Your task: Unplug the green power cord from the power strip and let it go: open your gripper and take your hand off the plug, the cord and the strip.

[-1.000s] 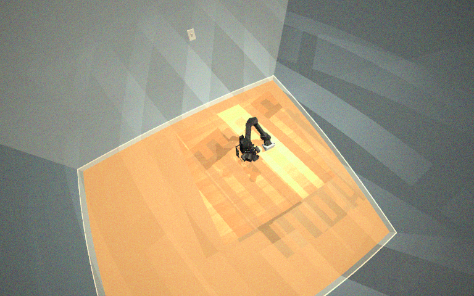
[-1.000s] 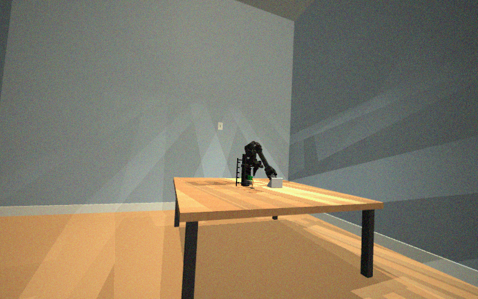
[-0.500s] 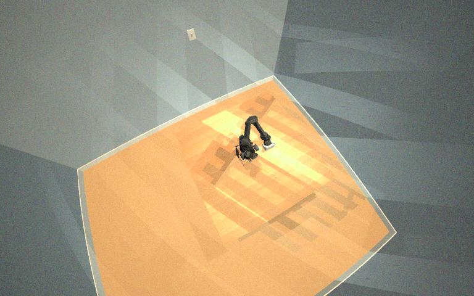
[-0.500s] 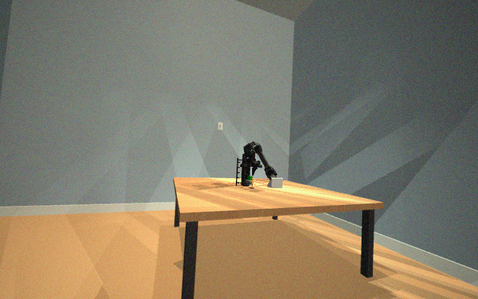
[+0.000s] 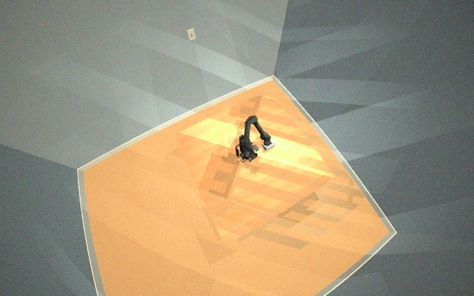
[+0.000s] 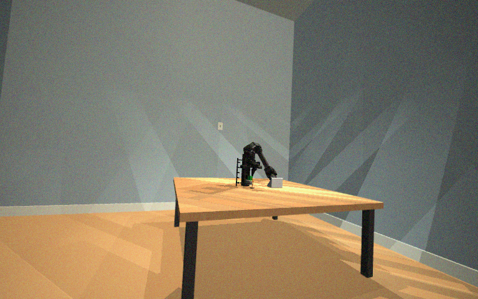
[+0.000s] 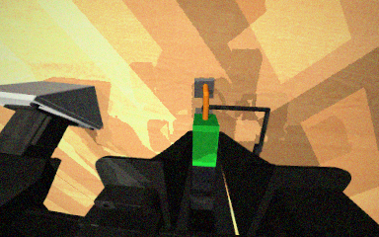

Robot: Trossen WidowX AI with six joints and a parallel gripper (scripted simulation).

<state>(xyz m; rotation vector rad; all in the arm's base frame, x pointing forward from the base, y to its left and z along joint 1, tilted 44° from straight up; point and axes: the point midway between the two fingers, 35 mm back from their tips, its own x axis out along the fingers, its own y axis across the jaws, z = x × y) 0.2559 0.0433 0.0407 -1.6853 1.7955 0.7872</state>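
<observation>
The green plug point(image 7: 205, 145) point(image 6: 250, 178) is a small upright block at the middle of the wrist view. My gripper point(image 7: 204, 134) is shut on it, with a black finger against each side and no gap showing. A short orange cord point(image 7: 205, 101) runs from the plug's far end to a small grey block point(image 7: 197, 88). I cannot pick out the power strip for certain. Dark parts and the fingers hide what lies under the plug, so whether the plug sits in a socket is hidden.
A black wire frame point(image 7: 242, 108) stands close beyond the right finger; a tall black ladder-like rack point(image 6: 237, 172) stands left of the arm. A pale wedge-shaped box point(image 6: 276, 182) point(image 5: 268, 147) point(image 7: 69, 101) is at the arm's other end. All stand on the wooden table point(image 6: 271, 204).
</observation>
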